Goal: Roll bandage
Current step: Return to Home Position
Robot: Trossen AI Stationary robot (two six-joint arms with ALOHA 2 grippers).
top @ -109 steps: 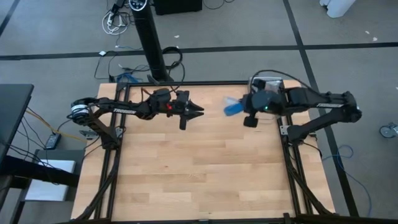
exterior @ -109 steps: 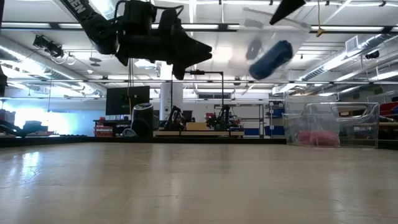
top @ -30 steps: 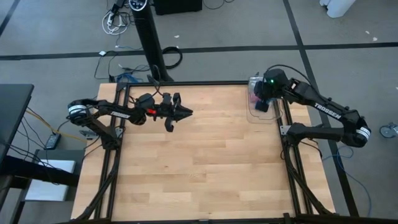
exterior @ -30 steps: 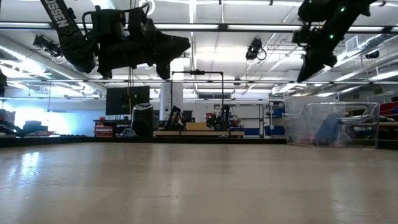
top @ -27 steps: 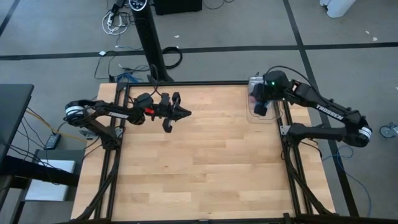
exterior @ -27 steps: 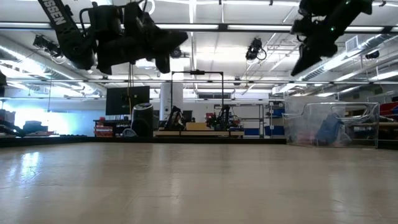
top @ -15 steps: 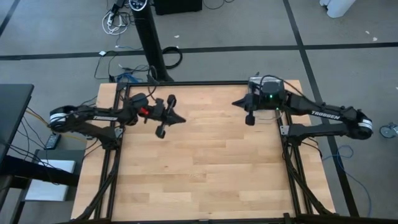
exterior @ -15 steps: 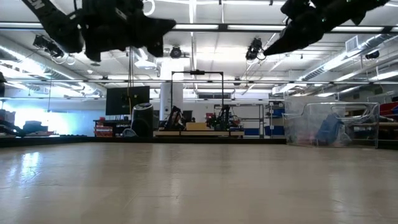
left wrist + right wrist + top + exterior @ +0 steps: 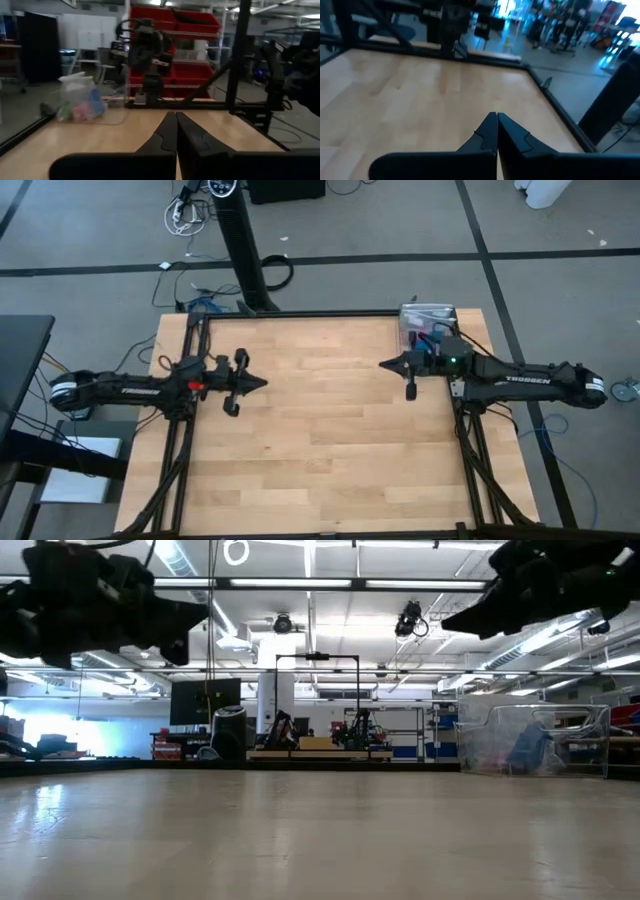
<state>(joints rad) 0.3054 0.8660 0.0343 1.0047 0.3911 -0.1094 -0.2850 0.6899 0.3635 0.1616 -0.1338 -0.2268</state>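
Bandage (image 9: 524,752) work seems finished: left end effector (image 9: 255,383) and right end effector (image 9: 385,364) hang empty above the bench (image 9: 320,460), fingers pressed together for parking; beyond, it lies bagged in the clear bin (image 9: 425,313) at the far right corner.

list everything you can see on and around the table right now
table: one, light wood with a black frame, middle of the high view
bin: one, clear plastic, far right corner of the table
plastic bag: one, clear, inside the bin
bandage: one, blue, inside the bin with the bag
pink item: one, pink, in the bin beside the bandage
stand: one, black, on the floor behind the table
left gripper: one, dark, shut and empty, raised over the table's left side
right gripper: one, dark, shut and empty, raised near the bin
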